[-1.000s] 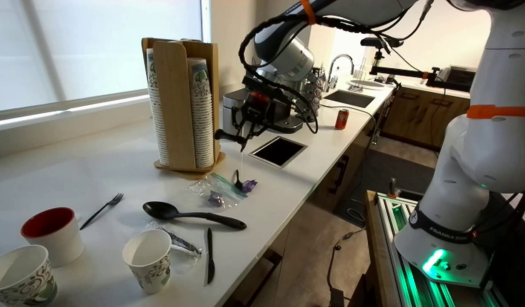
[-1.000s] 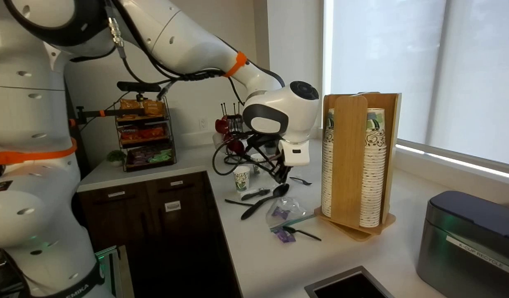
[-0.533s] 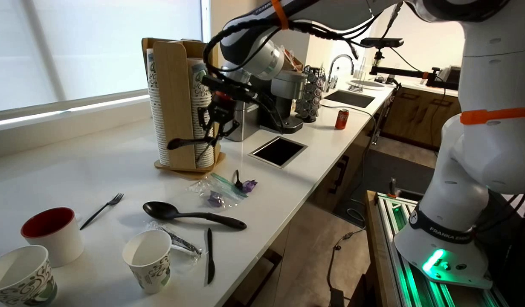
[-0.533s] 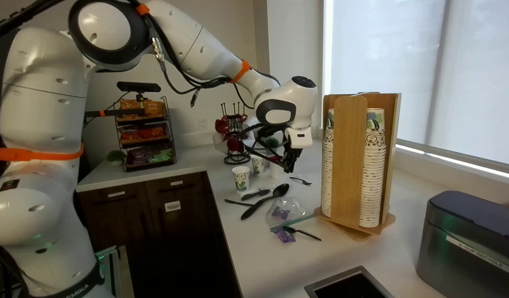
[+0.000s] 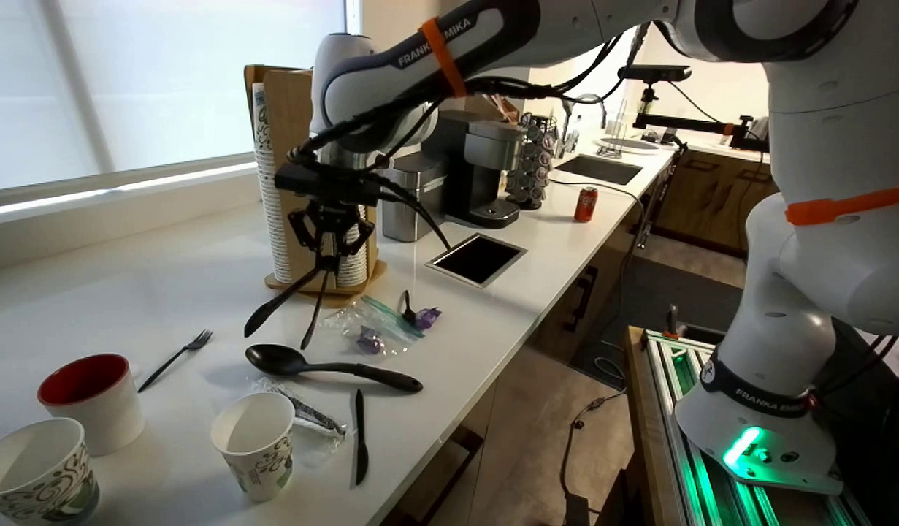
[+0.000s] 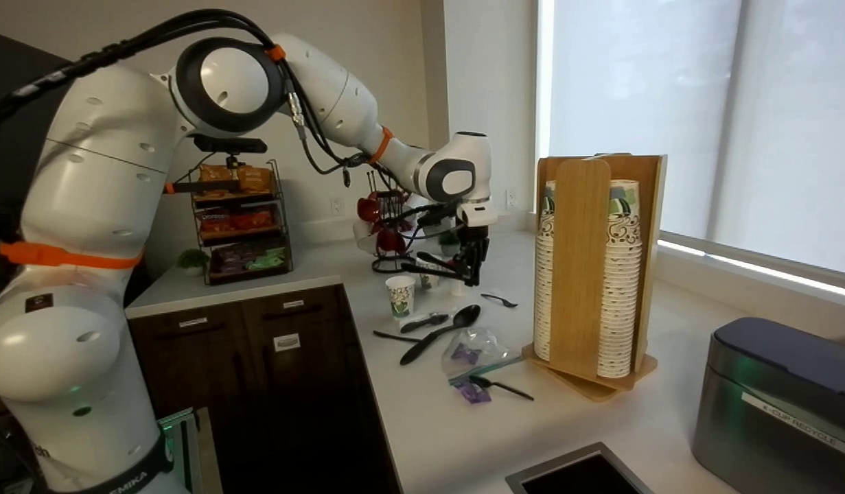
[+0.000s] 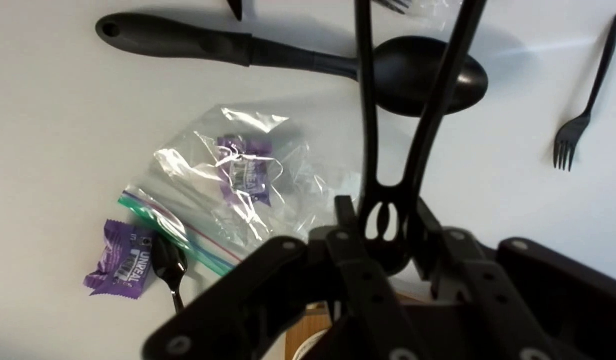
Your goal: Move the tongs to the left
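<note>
Tool (image 7: 387, 225) clasping black tongs (image 7: 370, 140), above white counter (image 5: 128, 292)

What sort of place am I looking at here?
Likely an office break room, or some shared kitchen: there's a coffee maker, tall stacks of paper cups and plenty of snack bags.

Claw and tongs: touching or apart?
Touching. The wrist view shows it: the tongs are pinched near their joined end, between the two sides of the claw.
</note>
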Robot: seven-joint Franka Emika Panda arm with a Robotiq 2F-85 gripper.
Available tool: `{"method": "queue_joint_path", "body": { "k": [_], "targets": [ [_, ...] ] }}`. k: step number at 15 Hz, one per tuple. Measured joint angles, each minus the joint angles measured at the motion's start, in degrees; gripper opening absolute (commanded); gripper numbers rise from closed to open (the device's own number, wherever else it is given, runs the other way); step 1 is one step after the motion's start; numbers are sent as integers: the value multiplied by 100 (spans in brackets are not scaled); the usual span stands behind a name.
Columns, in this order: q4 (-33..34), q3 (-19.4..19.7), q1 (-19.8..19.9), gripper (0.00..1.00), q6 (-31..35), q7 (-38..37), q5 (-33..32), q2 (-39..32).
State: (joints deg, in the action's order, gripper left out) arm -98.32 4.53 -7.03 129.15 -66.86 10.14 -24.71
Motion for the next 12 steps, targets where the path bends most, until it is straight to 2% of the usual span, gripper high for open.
{"method": "queue_joint_path", "body": {
  "k": [4,11,12],
  "targets": [
    [1,9,130,29,0,68,1,7],
    [1,-4,136,29,0,69,2,8],
    [1,-4,137,7,0,69,2,8]
  ]
}}
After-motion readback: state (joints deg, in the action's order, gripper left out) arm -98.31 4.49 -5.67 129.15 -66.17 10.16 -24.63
